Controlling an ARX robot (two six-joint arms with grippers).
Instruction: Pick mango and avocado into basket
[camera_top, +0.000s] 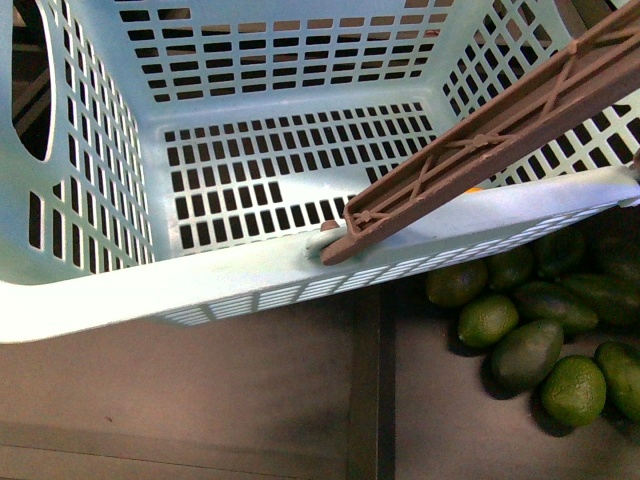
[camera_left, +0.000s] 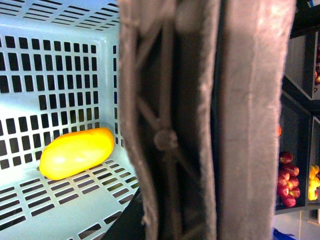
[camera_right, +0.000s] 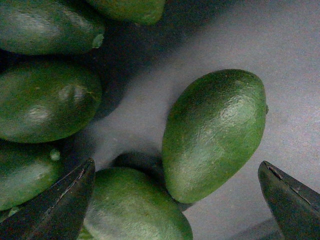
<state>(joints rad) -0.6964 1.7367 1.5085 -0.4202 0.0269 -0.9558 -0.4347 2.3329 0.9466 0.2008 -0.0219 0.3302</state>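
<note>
Right gripper (camera_right: 176, 165) spread wide | avocado (camera_right: 215, 132) between fingers, untouched | mango (camera_left: 76, 152) in basket (camera_top: 200, 280)

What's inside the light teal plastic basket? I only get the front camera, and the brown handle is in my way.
Observer: A smooth, oblong yellow mango lies on the floor of the light teal slotted basket. The left wrist view shows it whole.
Operator: Has the right gripper got an avocado?
Observer: No. In the right wrist view the right gripper is open. Its fingertips sit either side of one dark green oval avocado, which lies on the grey surface, not gripped.
</note>
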